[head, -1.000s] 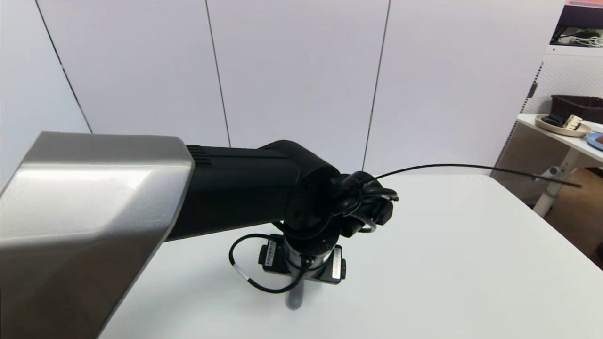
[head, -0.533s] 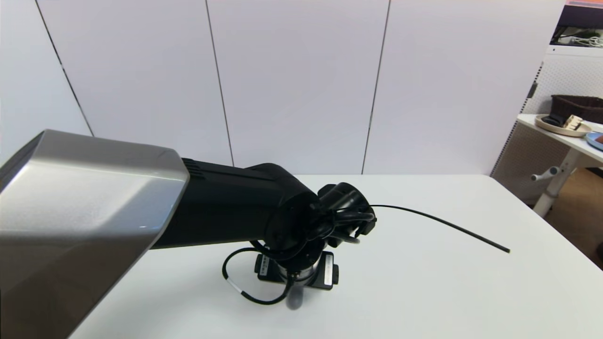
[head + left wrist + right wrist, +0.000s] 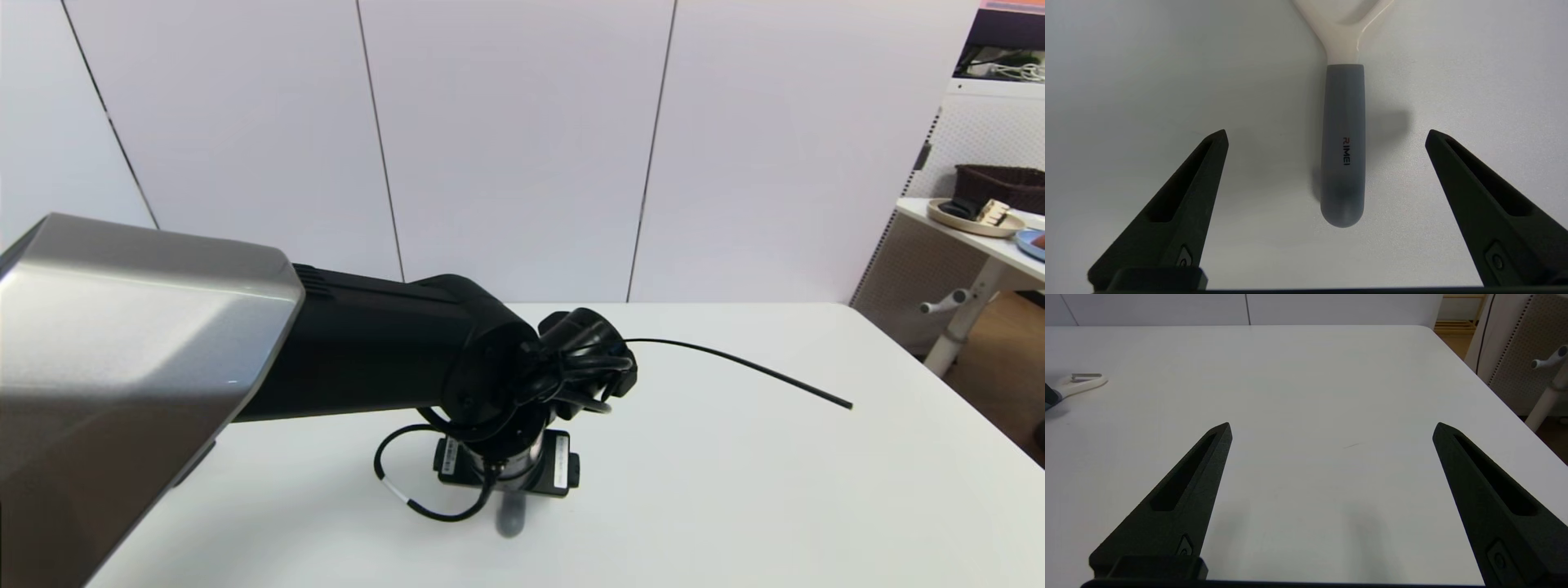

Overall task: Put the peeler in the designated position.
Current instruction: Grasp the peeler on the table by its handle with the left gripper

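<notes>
Left arm reaching across the plain white tabletop (image 3: 775, 490), wrist pointing steeply down over the work. The small Y-shaped peeler with rounded grey handle and cream-white forked head (image 3: 1342, 143) lies flat on the table in its near-centre region, directly beneath the left wrist; in the head view only the rounded handle end (image 3: 511, 517) shows below the wrist housing.

Step in hand, as judged: approach for the grasp. The peeler is not yet picked up, and no marked destination is visible on the tabletop.

The left gripper (image 3: 1326, 134) stands spread wide, one black finger (image 3: 1184, 196) on each side of the handle, both well apart from it and touching nothing. The handle runs midway between them, so the next move seems to call for a straight descent until the tips flank the handle, then closure across its width.

The right gripper (image 3: 1332, 428) hangs low over bare table on the right side, likewise spread wide and empty; from there the peeler's head (image 3: 1084, 381) shows off to the left.
</notes>
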You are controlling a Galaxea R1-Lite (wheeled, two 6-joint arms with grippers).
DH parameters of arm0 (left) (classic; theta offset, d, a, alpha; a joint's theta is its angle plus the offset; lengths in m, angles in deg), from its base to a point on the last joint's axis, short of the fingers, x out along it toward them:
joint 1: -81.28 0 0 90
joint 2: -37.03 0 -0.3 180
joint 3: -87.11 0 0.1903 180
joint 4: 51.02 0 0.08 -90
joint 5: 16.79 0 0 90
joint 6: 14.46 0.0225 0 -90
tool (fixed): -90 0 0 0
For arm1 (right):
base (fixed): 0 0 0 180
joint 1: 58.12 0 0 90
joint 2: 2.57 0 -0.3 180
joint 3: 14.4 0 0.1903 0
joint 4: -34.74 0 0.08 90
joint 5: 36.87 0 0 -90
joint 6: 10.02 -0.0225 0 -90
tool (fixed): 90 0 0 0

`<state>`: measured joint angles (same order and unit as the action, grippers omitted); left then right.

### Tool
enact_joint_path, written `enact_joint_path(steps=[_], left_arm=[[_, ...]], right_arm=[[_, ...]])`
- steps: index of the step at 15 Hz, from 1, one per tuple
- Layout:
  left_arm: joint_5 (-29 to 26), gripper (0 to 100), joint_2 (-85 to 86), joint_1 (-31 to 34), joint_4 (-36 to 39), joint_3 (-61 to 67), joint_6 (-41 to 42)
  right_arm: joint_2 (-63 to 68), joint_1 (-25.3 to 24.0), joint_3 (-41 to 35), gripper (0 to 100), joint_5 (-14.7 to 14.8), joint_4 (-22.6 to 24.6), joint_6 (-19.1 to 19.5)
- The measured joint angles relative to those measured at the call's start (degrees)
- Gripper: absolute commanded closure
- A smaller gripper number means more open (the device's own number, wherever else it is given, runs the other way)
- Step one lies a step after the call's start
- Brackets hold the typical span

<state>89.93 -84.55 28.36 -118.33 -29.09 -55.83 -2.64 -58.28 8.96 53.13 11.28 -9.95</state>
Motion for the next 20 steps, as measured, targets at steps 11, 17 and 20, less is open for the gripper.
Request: enact_joint_path(steps=[11, 17, 20], left_arm=[[-0.5, 100, -1.0, -0.1, 0.1, -0.2, 0.1], [-0.5, 100, -1.8, -0.3, 0.1, -0.2, 0.0], [-0.7, 100, -2.5, -0.4, 0.3, -0.2, -0.4]], right_arm=[[0.0, 0.0, 0.0, 0, 0.0, 0.0, 0.0], [0.0, 0.0, 0.0, 0, 0.0, 0.0, 0.0], [0.0, 0.0, 0.0, 0, 0.0, 0.0, 0.0]])
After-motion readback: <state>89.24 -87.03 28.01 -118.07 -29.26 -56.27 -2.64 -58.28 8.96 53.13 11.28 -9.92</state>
